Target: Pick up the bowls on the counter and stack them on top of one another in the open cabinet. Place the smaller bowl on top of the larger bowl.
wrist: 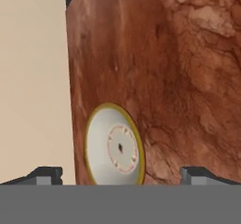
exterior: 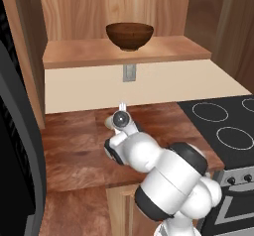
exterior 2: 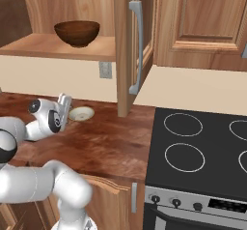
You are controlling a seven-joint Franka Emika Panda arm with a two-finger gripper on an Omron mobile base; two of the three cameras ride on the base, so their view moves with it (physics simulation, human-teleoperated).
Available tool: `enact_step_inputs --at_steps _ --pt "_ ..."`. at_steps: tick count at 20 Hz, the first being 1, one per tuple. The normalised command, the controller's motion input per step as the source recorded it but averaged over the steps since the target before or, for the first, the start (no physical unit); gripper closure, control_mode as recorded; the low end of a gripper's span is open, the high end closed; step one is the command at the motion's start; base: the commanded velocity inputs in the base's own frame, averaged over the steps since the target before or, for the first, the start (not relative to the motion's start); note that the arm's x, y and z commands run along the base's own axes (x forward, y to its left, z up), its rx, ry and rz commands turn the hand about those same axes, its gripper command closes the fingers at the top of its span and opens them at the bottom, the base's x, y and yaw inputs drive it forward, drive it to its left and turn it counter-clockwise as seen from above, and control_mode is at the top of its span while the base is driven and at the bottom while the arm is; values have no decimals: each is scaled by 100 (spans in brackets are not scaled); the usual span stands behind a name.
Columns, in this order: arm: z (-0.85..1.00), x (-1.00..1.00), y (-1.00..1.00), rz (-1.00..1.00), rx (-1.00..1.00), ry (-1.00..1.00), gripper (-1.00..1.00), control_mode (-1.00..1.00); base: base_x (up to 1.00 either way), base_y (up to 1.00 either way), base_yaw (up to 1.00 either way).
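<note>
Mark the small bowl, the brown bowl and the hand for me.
small bowl (wrist: 115, 145): hand view, its flat centre.
brown bowl (exterior: 129, 35): left base view, its outer wall.
hand (exterior 2: 63, 102): right base view, between its fingertips.

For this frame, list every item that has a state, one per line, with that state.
Brown wooden bowl: upright on the cabinet shelf, empty.
Small cream-white bowl: upright on the counter, not held, empty.
Cabinet: open.
Cabinet door: swung open.
Gripper: jaws open, hovering over the small bowl, holding nothing.
Stovetop: burners bare, nothing on them.
</note>
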Motion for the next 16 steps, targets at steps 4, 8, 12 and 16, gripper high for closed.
enact_step_inputs --at_steps 4,8,12,16 --pt "-22 23 9 -2 0 0 -100 -100 0 0 0" --pt "-24 22 11 -2 0 0 -100 -100 0 0 0" --pt "-24 21 11 -2 0 1 -100 -100 0 0 0" --pt "-24 24 11 -2 1 1 -100 -100 0 0 0"
